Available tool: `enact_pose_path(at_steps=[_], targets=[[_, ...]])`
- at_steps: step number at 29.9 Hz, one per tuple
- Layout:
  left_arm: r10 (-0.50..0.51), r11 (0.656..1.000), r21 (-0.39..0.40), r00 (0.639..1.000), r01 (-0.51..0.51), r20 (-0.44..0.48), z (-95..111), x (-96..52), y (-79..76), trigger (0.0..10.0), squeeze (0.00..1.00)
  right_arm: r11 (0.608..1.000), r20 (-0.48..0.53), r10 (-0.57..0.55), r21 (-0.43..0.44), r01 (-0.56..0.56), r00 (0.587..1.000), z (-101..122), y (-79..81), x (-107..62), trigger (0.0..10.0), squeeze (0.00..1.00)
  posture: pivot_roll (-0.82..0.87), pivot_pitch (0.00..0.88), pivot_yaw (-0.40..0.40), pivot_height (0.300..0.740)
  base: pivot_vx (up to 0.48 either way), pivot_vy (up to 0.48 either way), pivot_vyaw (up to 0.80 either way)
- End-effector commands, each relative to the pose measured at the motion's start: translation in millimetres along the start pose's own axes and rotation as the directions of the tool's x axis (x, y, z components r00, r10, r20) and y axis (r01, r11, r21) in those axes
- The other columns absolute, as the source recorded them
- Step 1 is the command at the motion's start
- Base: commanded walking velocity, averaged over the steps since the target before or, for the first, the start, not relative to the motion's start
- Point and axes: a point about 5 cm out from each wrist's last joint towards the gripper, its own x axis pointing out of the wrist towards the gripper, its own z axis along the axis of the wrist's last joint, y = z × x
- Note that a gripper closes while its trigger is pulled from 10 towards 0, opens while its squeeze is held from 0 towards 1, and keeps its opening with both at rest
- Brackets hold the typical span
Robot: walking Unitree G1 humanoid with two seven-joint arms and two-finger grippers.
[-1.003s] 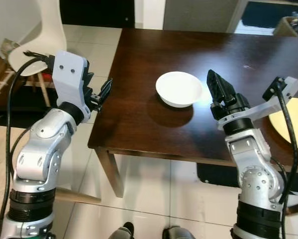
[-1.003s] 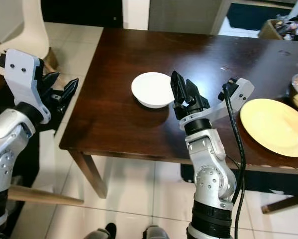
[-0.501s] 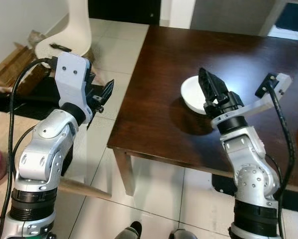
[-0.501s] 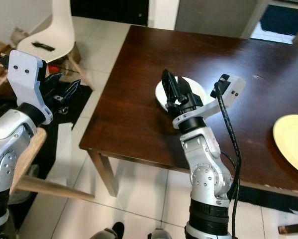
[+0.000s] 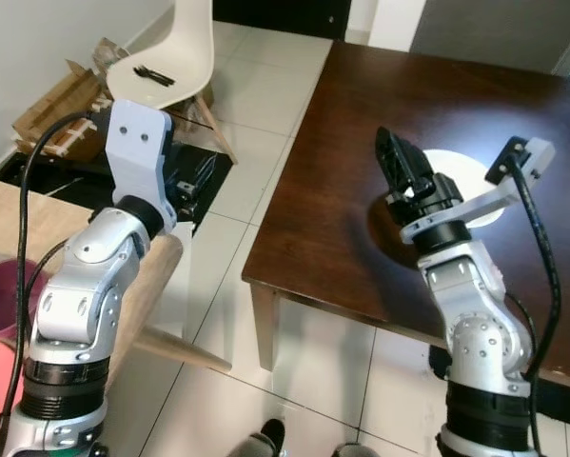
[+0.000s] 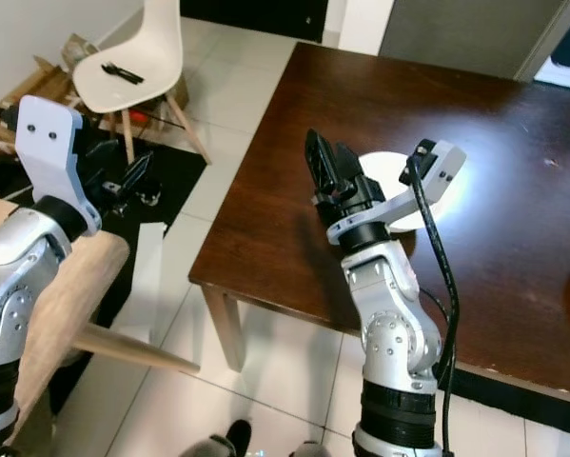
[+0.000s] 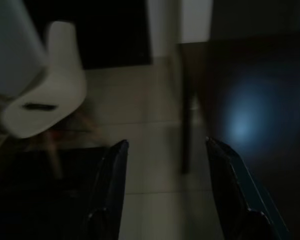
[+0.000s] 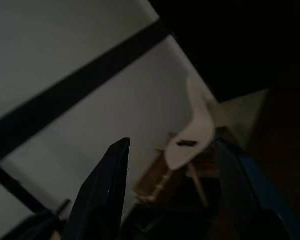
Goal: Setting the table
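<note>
Evidently the view has swung left within the last second — camera motion, not the objects. Both the left gripper (image 5: 191,181) and right gripper (image 6: 330,169) are released and empty; beyond, the white bowl (image 6: 399,174) sits on the dark table (image 6: 294,228), and farthest, the white chair (image 6: 142,71) carries black cutlery (image 6: 121,71).

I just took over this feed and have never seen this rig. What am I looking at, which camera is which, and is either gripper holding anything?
This is a two-armed humanoid seen from its own cameras. The two wide pictures come from its head, looking down; the two dark ones look along each wrist's black fingers. The left gripper is raised over the tiled floor beside the dark wooden table, fingers apart, holding nothing. The right gripper is raised above the table near a white bowl, also open and empty. To the robot's left a white chair stands with black cutlery on its seat.
</note>
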Motion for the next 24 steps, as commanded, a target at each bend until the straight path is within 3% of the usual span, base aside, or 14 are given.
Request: enact_pose_path(at_steps=[1, 24], targets=[[0.013, 1.000, 0.005, 1.000, -0.013, -0.004, -1.5, -0.7, 2.4, 10.0, 0.00, 1.000, -0.016, -0.012, -0.002, 0.012, 1.000, -4.0, -1.9, -1.3, 10.0, 0.00, -0.02, 0.059, 0.068, 0.740, 0.000, 0.000, 0.73], [0.009, 1.000, 0.007, 1.000, -0.009, -0.001, -1.0, 1.4, 2.4, 10.0, 0.00, 1.000, -0.005, 0.003, 0.006, -0.003, 1.000, -3.2, -1.4, -0.5, 10.0, 0.00, -0.02, 0.054, 0.073, 0.740, 0.000, 0.000, 0.73]])
